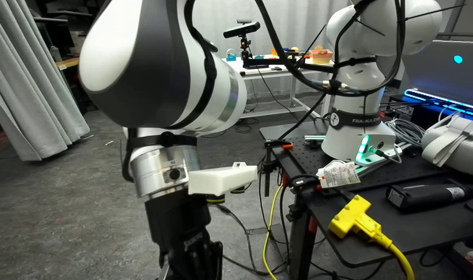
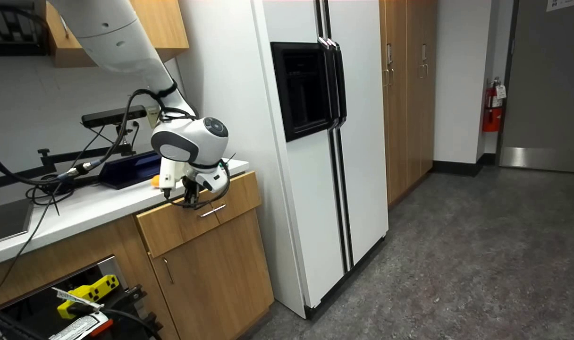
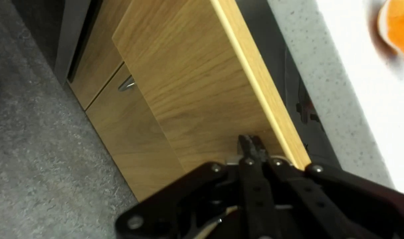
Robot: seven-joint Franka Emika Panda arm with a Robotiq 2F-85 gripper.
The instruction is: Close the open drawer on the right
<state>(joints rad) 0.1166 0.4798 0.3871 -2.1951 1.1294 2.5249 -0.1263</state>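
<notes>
The drawer's light wood front [image 3: 202, 83] fills the middle of the wrist view. A narrow strip of its shaded inside [image 3: 281, 66], with small dark items, shows between the front's top edge and the counter, so the drawer stands slightly open. The drawer front [image 2: 173, 229] with a silver handle also shows in an exterior view. My gripper [image 3: 252, 146] is shut and empty, its tips at the outer face of the front near the top edge; whether they touch cannot be told. The gripper [image 2: 191, 200] hangs before the front in an exterior view. Its body [image 1: 186, 241] shows in an exterior view, fingertips cut off.
A speckled white counter [image 3: 338, 83] lies above the drawer, with an orange and white object [image 3: 398, 30] on it. A cabinet door [image 2: 211, 274] is below. A white refrigerator [image 2: 296, 189] stands beside. A blue tray [image 2: 131, 170] and a camera [image 2: 114, 115] are behind the arm.
</notes>
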